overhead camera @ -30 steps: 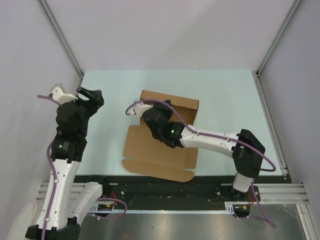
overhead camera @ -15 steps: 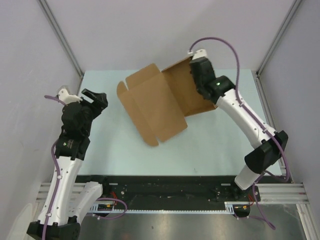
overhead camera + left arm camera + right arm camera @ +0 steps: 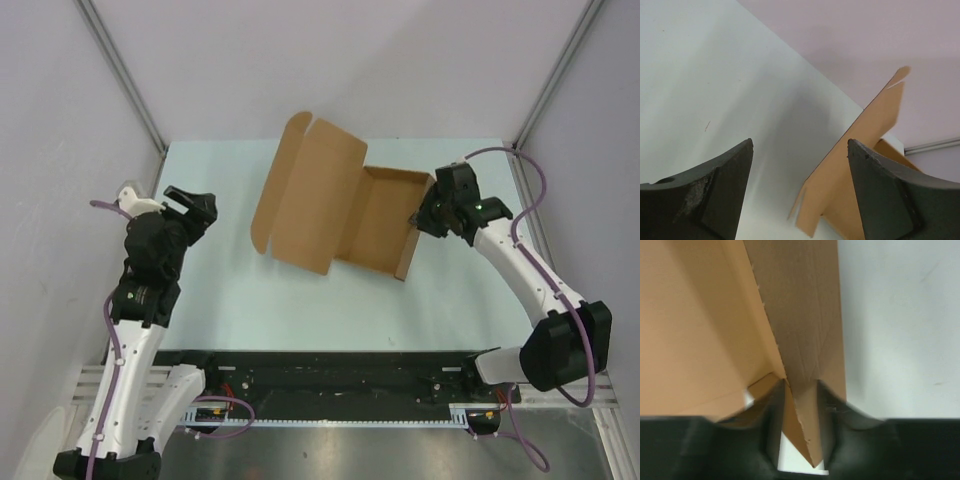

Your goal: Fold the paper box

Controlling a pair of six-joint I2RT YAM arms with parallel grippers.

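The right claw (image 3: 421, 217), clamped on a side wall of the paper box (image 3: 372, 222), still holds it up above the bench (image 3: 300, 290), lid raised. The left claw (image 3: 193, 204) gapes empty. Flap folding has yet to begin.

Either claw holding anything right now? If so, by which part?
Right claw pinches the plain brown cardboard box by its right side wall. Left claw is open, holding nothing.

Matt brown cardboard paper box (image 3: 310, 195) (fibrous edges), smooth pale table (image 3: 230, 290), scuffed black plastic left pincer (image 3: 800, 147).
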